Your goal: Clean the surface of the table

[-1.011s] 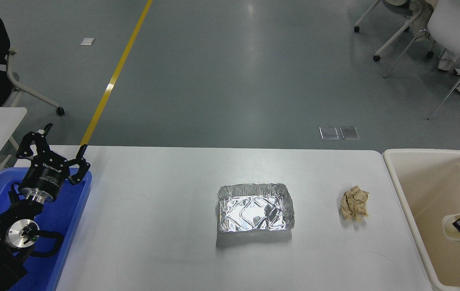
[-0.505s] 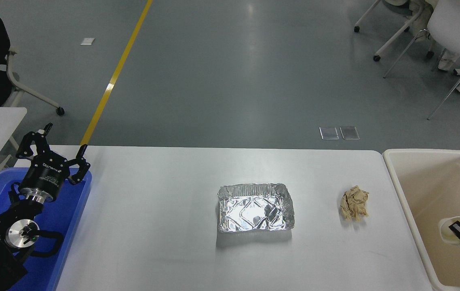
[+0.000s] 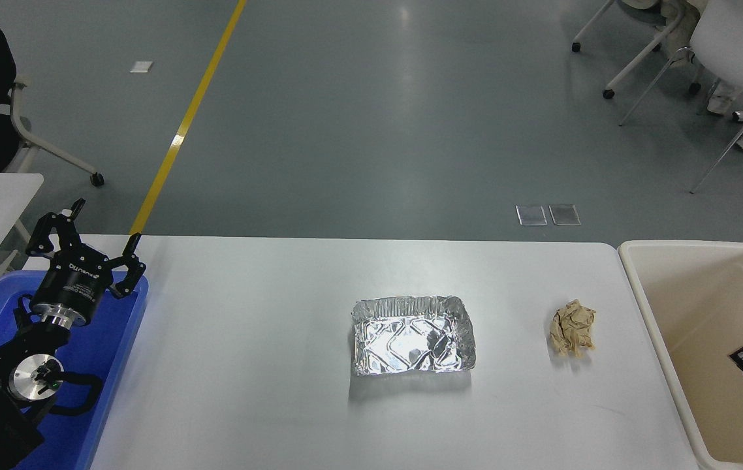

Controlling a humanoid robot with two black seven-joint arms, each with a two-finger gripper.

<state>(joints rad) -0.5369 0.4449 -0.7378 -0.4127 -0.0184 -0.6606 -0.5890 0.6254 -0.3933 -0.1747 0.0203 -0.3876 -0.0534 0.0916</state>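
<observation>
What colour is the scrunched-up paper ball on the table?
Light tan, like brown paper; the crumpled paper ball shows best in the head view.

White brand lettering is seen on the black body of the left gripper [image 3: 87, 232]; smaller print beneath is illegible.

The floor [image 3: 371, 117] was grey and shiny, with a yellow line [image 3: 189, 117] across it. White chairs on wheels [image 3: 704, 59] stood at the far right. Another chair [image 3: 38, 137] stood far left.
</observation>
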